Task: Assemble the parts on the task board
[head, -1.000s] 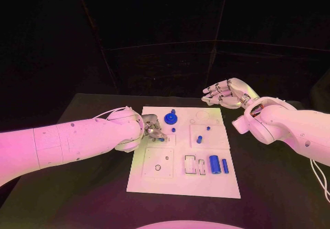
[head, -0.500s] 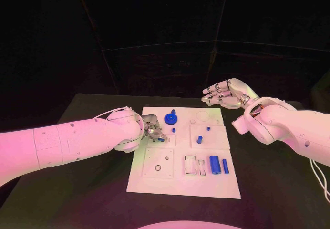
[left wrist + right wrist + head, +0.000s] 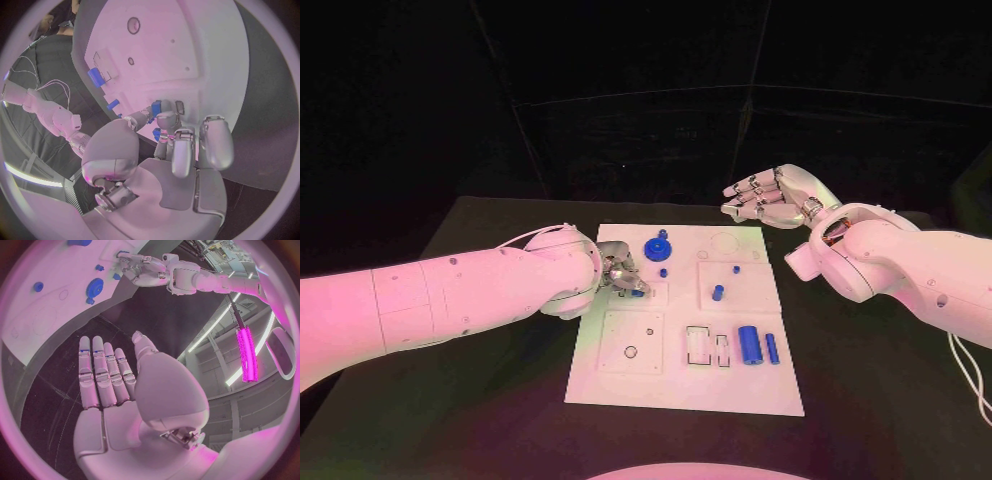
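I have the left hand (image 3: 620,277) low over the left-centre of the task board (image 3: 684,385), fingers bunched onto a small blue part (image 3: 638,292). From the left wrist view the fingertips (image 3: 164,120) look pinched around a blue piece at a slot in the board, though I cannot tell whether it is seated or just touching. My right hand (image 3: 770,196) hangs in the upper right of the head frame, beyond the board's far right corner, holding nothing; its fingers (image 3: 103,371) lie straight and side by side with the thumb apart.

Progress looks partial to me. A round blue knob (image 3: 658,247) stands near the top middle of the board, with small blue pegs (image 3: 718,293) further down the centre. Lower right, a blue cylinder (image 3: 749,344) and a thinner blue bar (image 3: 772,347) lie loose beside open rectangular cut-outs (image 3: 697,344), so those fits appear still to be done. The square plate (image 3: 633,342) at lower left shows open holes too.
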Motion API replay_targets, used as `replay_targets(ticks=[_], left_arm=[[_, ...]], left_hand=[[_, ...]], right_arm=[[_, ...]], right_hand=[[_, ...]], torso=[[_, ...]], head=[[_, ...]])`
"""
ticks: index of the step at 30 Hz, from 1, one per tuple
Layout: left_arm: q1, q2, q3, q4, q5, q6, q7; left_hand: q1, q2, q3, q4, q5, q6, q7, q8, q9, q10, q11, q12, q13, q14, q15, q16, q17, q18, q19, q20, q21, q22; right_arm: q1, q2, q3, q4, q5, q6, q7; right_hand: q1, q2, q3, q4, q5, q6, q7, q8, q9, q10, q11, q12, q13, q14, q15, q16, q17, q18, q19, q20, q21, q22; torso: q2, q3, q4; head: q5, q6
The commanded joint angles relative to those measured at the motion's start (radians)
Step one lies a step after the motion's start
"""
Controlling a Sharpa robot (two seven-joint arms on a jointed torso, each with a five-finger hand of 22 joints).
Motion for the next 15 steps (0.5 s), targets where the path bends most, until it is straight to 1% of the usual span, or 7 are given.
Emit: replay_targets(ticks=[1, 7, 9, 15], left_arm=[[-0.002, 0.004, -0.002, -0.003, 0.016, 0.038, -0.011], [-0.002, 0.011, -0.002, -0.011, 0.018, 0.039, -0.013], [-0.002, 0.013, -0.002, -0.016, 0.018, 0.039, -0.014], [-0.002, 0.017, -0.002, -0.027, 0.019, 0.039, -0.015]], left_hand=[[-0.014, 0.002, -0.004, 0.009, 0.002, 0.006, 0.001, -0.003, -0.003, 0.008, 0.001, 0.008, 0.006, 0.104, -0.008, 0.003, 0.263, -0.006, 0.005, -0.002, -0.002, 0.001], [-0.024, 0.003, -0.013, 0.017, 0.002, 0.011, -0.001, -0.003, -0.004, 0.011, 0.0, 0.014, 0.011, 0.104, -0.009, 0.003, 0.263, -0.006, 0.005, -0.003, -0.002, 0.001], [-0.033, 0.007, -0.018, 0.025, 0.002, 0.013, -0.001, -0.003, -0.004, 0.014, -0.001, 0.019, 0.015, 0.104, -0.009, 0.003, 0.263, -0.006, 0.006, -0.003, -0.001, 0.003], [-0.053, 0.016, -0.029, 0.042, 0.002, 0.02, -0.003, -0.004, -0.006, 0.02, -0.002, 0.027, 0.023, 0.104, -0.011, 0.003, 0.263, -0.007, 0.007, -0.005, 0.0, 0.006]], right_arm=[[0.002, 0.001, 0.001, 0.001, -0.002, 0.009, 0.003], [0.002, 0.004, 0.001, 0.002, -0.002, 0.011, 0.003], [0.002, 0.004, 0.001, 0.002, -0.002, 0.011, 0.003], [0.002, 0.005, 0.001, 0.002, -0.002, 0.011, 0.004]], right_hand=[[-0.005, 0.007, -0.003, -0.005, 0.003, -0.006, 0.024, 0.004, 0.001, -0.008, -0.001, 0.006, -0.001, -0.002, 0.004, -0.005, -0.001, 0.012, 0.006, -0.003, -0.004, -0.001], [-0.005, 0.007, -0.003, -0.005, 0.003, -0.006, 0.024, 0.004, 0.001, -0.008, -0.001, 0.006, -0.001, -0.002, 0.004, -0.005, -0.001, 0.012, 0.006, -0.003, -0.004, -0.001], [-0.005, 0.007, -0.003, -0.005, 0.003, -0.006, 0.024, 0.004, 0.001, -0.008, -0.001, 0.006, -0.001, -0.002, 0.004, -0.005, -0.001, 0.012, 0.006, -0.003, -0.004, -0.001], [-0.005, 0.007, -0.003, -0.005, 0.003, -0.006, 0.024, 0.004, 0.001, -0.008, -0.001, 0.006, -0.001, -0.002, 0.004, -0.005, -0.001, 0.012, 0.006, -0.003, -0.004, -0.001]], torso=[[0.001, -0.0002, -0.0001], [0.001, 0.0002, 0.0007], [0.0, -0.0005, 0.0008], [0.0, -0.0006, -0.0006]], head=[[-0.001, -0.001], [-0.001, -0.002], [-0.002, -0.002], [-0.001, -0.002]])
